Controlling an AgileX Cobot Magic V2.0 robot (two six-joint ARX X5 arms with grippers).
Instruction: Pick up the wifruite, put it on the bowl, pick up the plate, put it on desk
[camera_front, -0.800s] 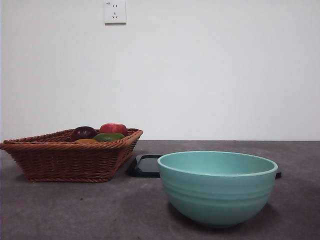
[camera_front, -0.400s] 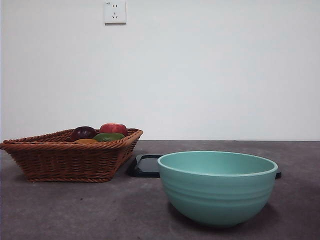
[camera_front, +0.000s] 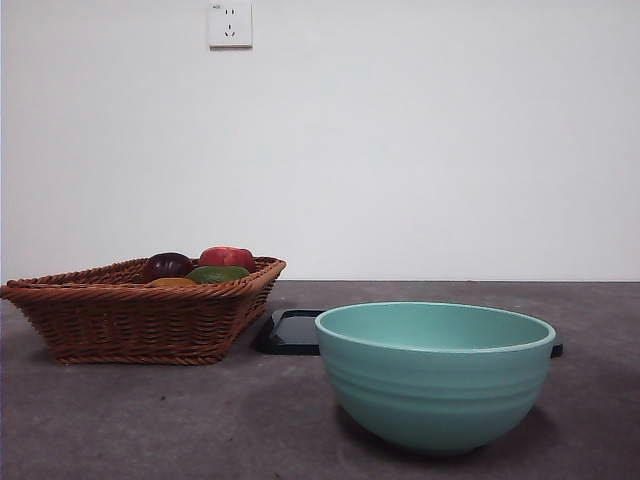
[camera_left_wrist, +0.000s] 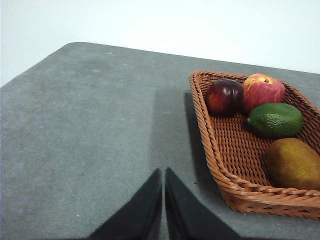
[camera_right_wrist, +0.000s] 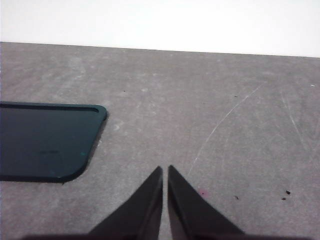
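Note:
The wifruite lies in a wicker basket as a dull orange-brown oval; in the front view only its top peeks over the basket rim. The teal bowl stands large on the desk. A flat dark plate lies behind the bowl, partly hidden by it, and shows in the right wrist view. My left gripper is shut over bare desk beside the basket. My right gripper is shut over bare desk beside the plate. Neither arm shows in the front view.
The basket also holds a dark purple fruit, a red-yellow fruit and a green fruit. A white wall with a socket stands behind the desk. Open desk surface lies beside the basket.

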